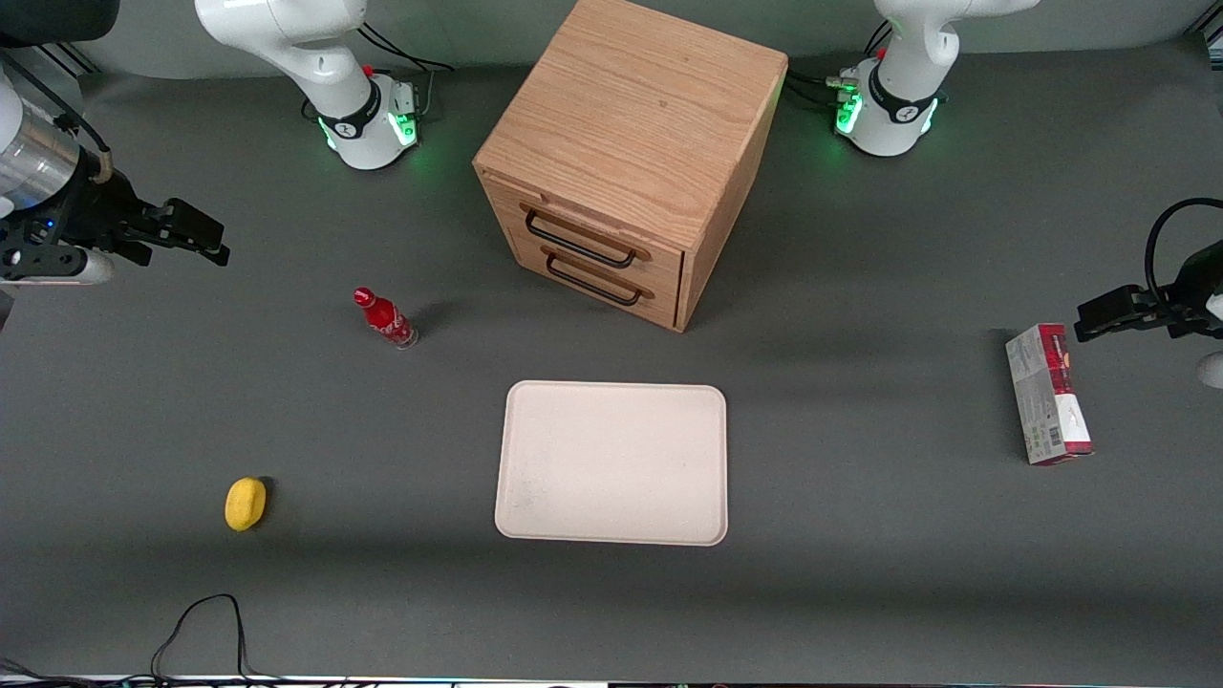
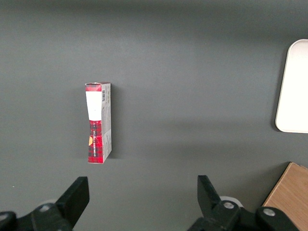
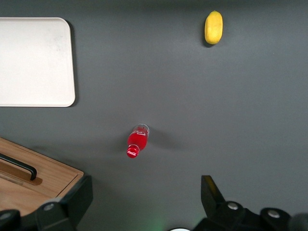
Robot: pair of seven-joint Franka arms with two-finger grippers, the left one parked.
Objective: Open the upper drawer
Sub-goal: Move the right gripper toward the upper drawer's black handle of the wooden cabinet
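The wooden cabinet (image 1: 631,134) stands at the back middle of the table. Its upper drawer (image 1: 583,234) is the topmost of two oak fronts, shut flush, with a black wire handle (image 1: 578,242). The lower drawer (image 1: 597,277) with a like handle sits just below it. My right gripper (image 1: 196,234) hovers open and empty toward the working arm's end of the table, well apart from the cabinet. In the right wrist view the open gripper (image 3: 144,199) is above bare mat, with the cabinet's corner (image 3: 43,175) and a handle end (image 3: 19,168) beside one finger.
A red bottle (image 1: 385,318) stands between my gripper and the cabinet, also in the right wrist view (image 3: 136,141). A white tray (image 1: 611,463) lies nearer the front camera than the cabinet. A yellow lemon (image 1: 246,504) lies near the front edge. A red-and-white box (image 1: 1048,394) lies toward the parked arm's end.
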